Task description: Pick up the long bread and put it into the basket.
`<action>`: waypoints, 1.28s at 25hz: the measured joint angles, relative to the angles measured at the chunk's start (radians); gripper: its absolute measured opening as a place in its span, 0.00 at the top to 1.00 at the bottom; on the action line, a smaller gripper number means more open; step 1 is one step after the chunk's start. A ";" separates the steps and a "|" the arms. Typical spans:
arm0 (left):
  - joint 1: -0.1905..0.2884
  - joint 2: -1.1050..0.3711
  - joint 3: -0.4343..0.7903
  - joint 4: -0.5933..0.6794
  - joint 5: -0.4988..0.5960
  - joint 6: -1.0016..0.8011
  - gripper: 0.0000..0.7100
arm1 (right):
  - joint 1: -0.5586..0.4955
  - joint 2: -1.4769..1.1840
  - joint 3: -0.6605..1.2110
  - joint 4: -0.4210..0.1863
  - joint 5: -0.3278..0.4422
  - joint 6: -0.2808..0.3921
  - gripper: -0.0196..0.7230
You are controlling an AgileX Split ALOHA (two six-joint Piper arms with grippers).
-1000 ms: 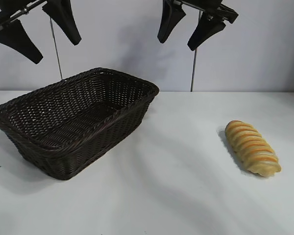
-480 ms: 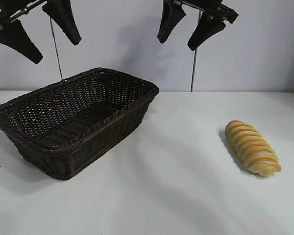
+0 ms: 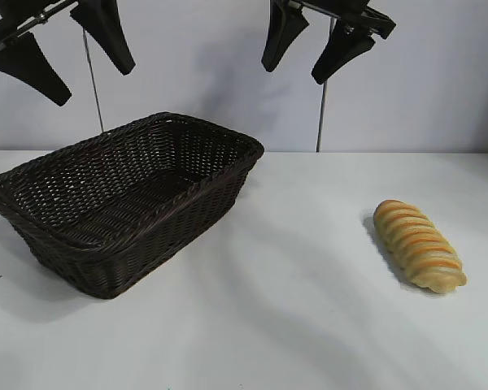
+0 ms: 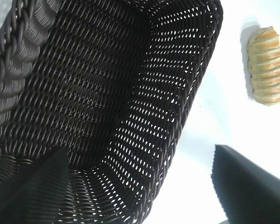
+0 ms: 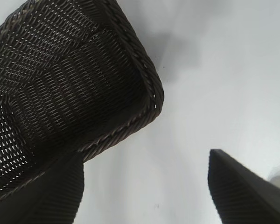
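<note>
The long bread, golden-yellow with orange-brown diagonal ridges, lies on the white table at the right; it also shows in the left wrist view as the long bread. The dark brown wicker basket stands at the left, nothing inside it; the left wrist view shows the basket from above, and the right wrist view shows the basket too. My left gripper hangs high above the basket, open and holding nothing. My right gripper hangs high above the table's middle, open, nothing between its fingers.
A white table carries both objects, with bare surface between the basket and the bread. A pale wall stands behind, with two thin vertical rods in front of it.
</note>
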 joint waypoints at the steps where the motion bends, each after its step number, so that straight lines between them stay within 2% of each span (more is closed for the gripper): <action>1: -0.001 -0.006 0.006 0.000 0.000 0.000 0.15 | 0.000 0.000 0.000 -0.001 0.000 0.000 0.25; 7: -0.001 -0.085 0.093 0.000 0.000 0.000 0.15 | 0.000 0.000 0.000 -0.001 0.000 0.000 0.25; 13: -0.001 -0.197 0.303 0.000 -0.024 -0.012 0.15 | 0.000 0.000 0.000 -0.002 -0.001 0.000 0.25; 20: -0.001 -0.310 0.525 0.006 -0.221 -0.212 0.15 | 0.000 0.000 0.000 -0.003 -0.001 0.000 0.25; 29: -0.001 -0.315 0.646 0.062 -0.440 -0.565 0.15 | 0.000 0.000 0.000 -0.003 -0.001 0.000 0.25; 32: -0.001 -0.315 0.675 0.121 -0.473 -0.676 0.15 | 0.000 0.000 0.000 -0.004 -0.001 0.000 0.25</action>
